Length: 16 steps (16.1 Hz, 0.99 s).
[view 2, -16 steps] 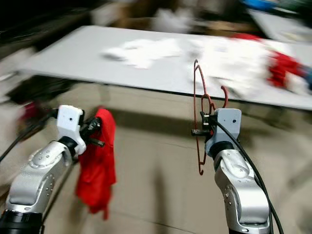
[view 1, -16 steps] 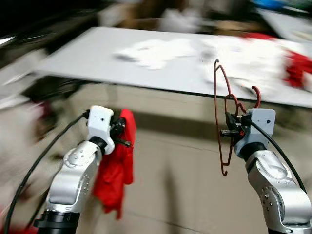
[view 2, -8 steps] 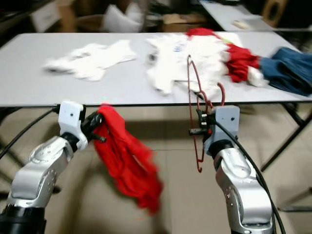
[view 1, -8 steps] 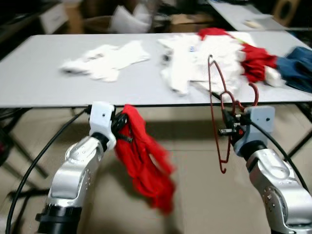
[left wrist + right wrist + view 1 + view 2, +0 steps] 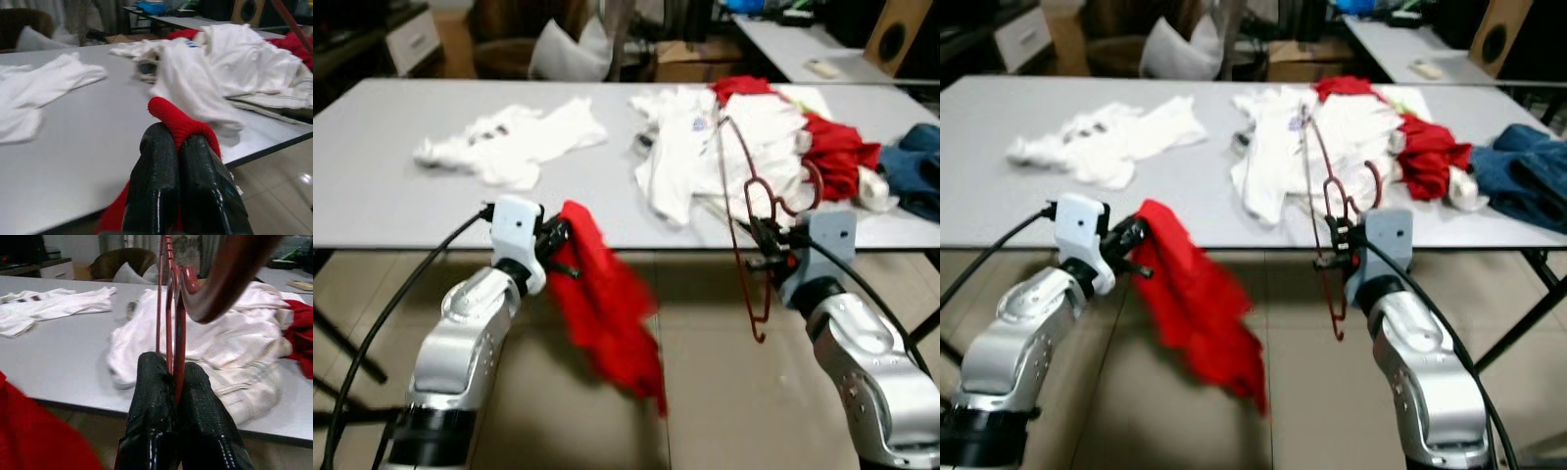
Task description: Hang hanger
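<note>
The right gripper (image 5: pixel 770 247) is clamping its two black fingers (image 5: pixel 151 396) on the thin dark-red wire hanger (image 5: pixel 751 223), pinching the wires just below the hook, so the hanger is standing nearly upright in front of the near edge of the long grey table (image 5: pixel 431 211), its hook curling toward the gripper and its frame reaching both above and below that edge. The left gripper (image 5: pixel 558 247) is squeezing a bunched red cloth garment (image 5: pixel 607 304), which is hanging down below the table's near edge. On the table, beyond the hanger, a heap of white clothing (image 5: pixel 705 137) is lying, with a red garment pile (image 5: pixel 837 152) and a blue denim piece (image 5: pixel 913 171) toward the table's right end and a crumpled white shirt (image 5: pixel 514 142) toward its left.

Compared with half a second ago, the camera is looking at the table from slightly closer and squarer, the hanger is leaning a little more toward the table's left end, and the red garment is swinging out farther from the left gripper.
</note>
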### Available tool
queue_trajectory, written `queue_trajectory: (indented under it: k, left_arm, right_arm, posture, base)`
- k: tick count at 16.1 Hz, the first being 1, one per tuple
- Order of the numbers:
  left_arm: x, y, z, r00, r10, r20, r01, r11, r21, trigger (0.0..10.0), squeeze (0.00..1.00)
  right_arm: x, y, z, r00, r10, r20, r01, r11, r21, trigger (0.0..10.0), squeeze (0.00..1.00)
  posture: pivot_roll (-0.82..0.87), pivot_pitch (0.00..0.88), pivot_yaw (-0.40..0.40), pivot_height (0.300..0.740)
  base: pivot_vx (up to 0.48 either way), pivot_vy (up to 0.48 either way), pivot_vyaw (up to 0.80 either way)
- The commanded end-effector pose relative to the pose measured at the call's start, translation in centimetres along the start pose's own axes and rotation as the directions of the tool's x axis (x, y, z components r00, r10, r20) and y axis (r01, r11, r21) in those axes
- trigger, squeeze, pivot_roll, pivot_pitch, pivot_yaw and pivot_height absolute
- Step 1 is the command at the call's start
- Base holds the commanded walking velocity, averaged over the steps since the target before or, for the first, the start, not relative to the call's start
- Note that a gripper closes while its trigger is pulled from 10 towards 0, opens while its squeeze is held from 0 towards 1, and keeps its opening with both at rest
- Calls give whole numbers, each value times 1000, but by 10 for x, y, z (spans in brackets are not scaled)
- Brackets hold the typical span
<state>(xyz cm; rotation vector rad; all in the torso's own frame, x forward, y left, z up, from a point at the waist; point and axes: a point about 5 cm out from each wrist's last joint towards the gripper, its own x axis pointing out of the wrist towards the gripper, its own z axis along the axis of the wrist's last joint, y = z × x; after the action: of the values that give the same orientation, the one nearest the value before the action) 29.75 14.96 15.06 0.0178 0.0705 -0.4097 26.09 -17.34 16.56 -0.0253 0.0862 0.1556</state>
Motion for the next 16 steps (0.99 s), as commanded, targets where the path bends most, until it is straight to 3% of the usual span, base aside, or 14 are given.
queue_trajectory:
  k: [1, 3, 5, 7, 9, 12, 14, 16]
  left_arm:
    - [8, -6, 13, 998, -36, 46, 35, 999, 12, 10000, 0]
    - [17, -1, 20, 998, -18, 60, 17, 1000, 18, 10000, 0]
    - [31, 7, 40, 995, -22, 98, 16, 998, 55, 10000, 0]
    - [47, 14, 70, 987, -41, 157, 30, 997, 72, 10000, 0]
    - [56, 19, 82, 986, -39, 165, 21, 994, 105, 10000, 0]
    - [74, 28, 97, 989, -35, 144, 10, 985, 170, 10000, 0]
    - [85, 27, 112, 985, -58, 163, 29, 983, 179, 10000, 0]
    - [92, 23, 131, 974, -92, 207, 59, 985, 161, 10000, 0]
  right_arm:
    - [-1, -6, 5, 1000, -12, 18, 13, 1000, -18, 10000, 0]
    - [-1, -7, 10, 999, 19, 37, -19, 1000, -16, 10000, 0]
    - [-7, -11, 21, 987, 148, 65, -147, 989, -19, 10000, 0]
    - [-21, -20, 30, 948, 314, 46, -310, 947, -79, 10000, 0]
    - [-30, -28, 38, 926, 374, 49, -367, 924, -111, 10000, 0]
    - [-62, -35, 63, 824, 562, 66, -553, 825, -118, 10000, 0]
    - [-81, -37, 64, 748, 662, -54, -663, 739, -118, 10000, 0]
    - [-90, -40, 59, 710, 687, -152, -702, 705, -95, 10000, 0]
  posture:
    - [-52, 0, 29, 740]
    - [-52, 0, 26, 740]
    - [-46, 0, 21, 740]
    - [-46, 0, 20, 740]
    - [-51, 0, 25, 740]
    - [-59, 0, 28, 740]
    - [-65, 0, 33, 740]
    - [-70, 0, 36, 740]
  base:
    - [405, 0, -456]
    - [407, 0, -466]
    - [409, 0, 0]
    - [411, 0, 0]
    - [411, 0, 0]
    - [410, 0, 0]
    - [409, 0, 0]
    - [411, 0, 0]
